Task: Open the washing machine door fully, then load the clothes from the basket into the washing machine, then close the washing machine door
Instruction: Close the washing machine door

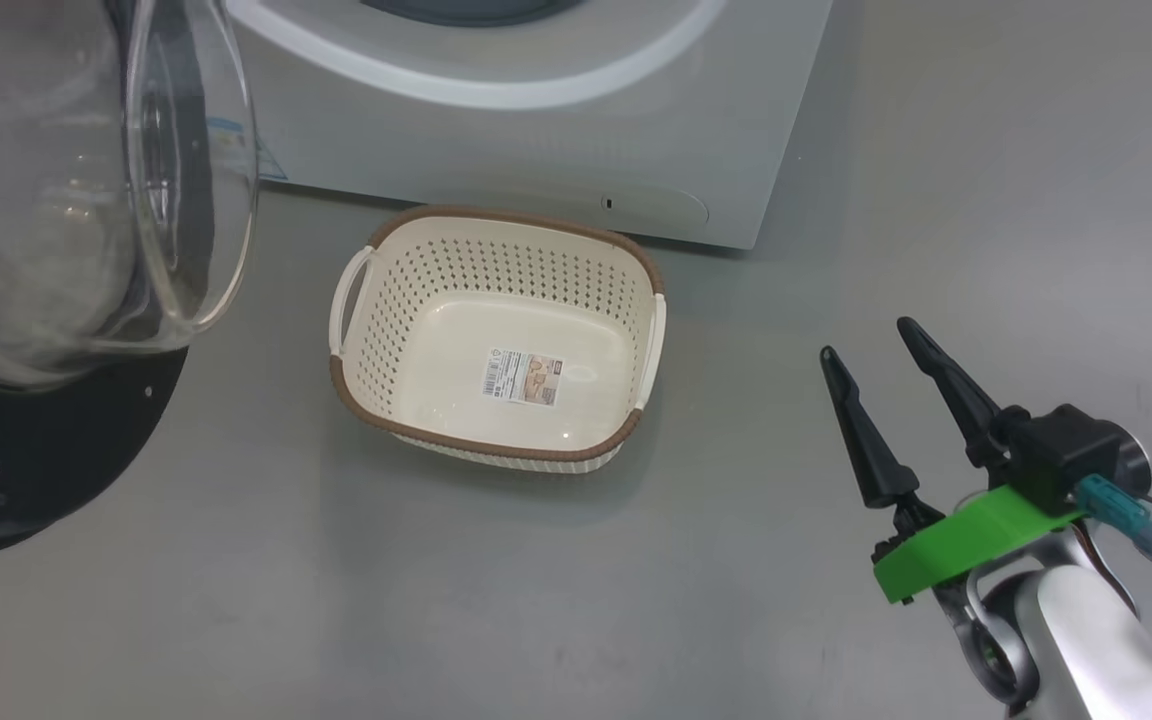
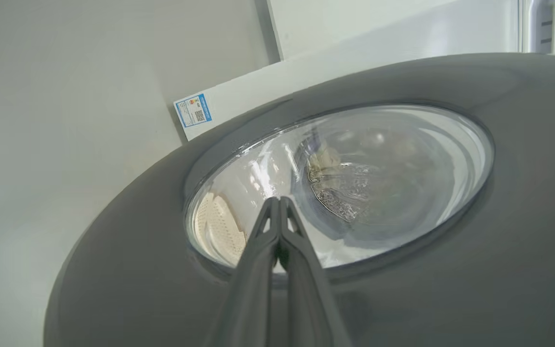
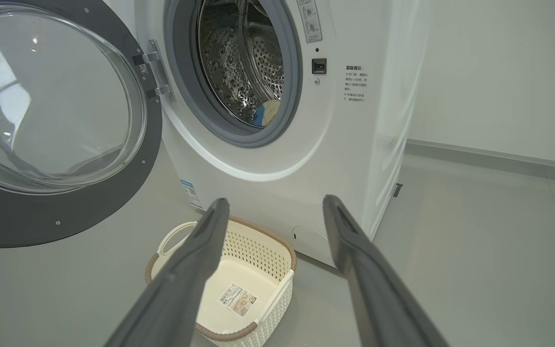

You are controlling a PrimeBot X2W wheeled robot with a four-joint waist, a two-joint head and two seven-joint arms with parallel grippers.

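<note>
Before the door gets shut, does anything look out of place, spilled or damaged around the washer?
Nothing stands out. The basket sits upright and empty on the floor, the clothes lie inside the drum, and the washing machine door hangs open and looks intact.

Glossy black rim and clear glass on the washing machine door [image 3: 60, 212]; perforated cream plastic basket [image 1: 496, 270]; shiny steel drum [image 3: 231, 72]; smooth matt grey floor [image 1: 236, 600].

We stand in a bare laundry corner, perhaps a test room rather than a home: a white washing machine [image 3: 354, 144] on smooth grey floor [image 1: 986, 200], plain pale walls [image 3: 499, 72], a basket [image 1: 496, 270] before it.
</note>
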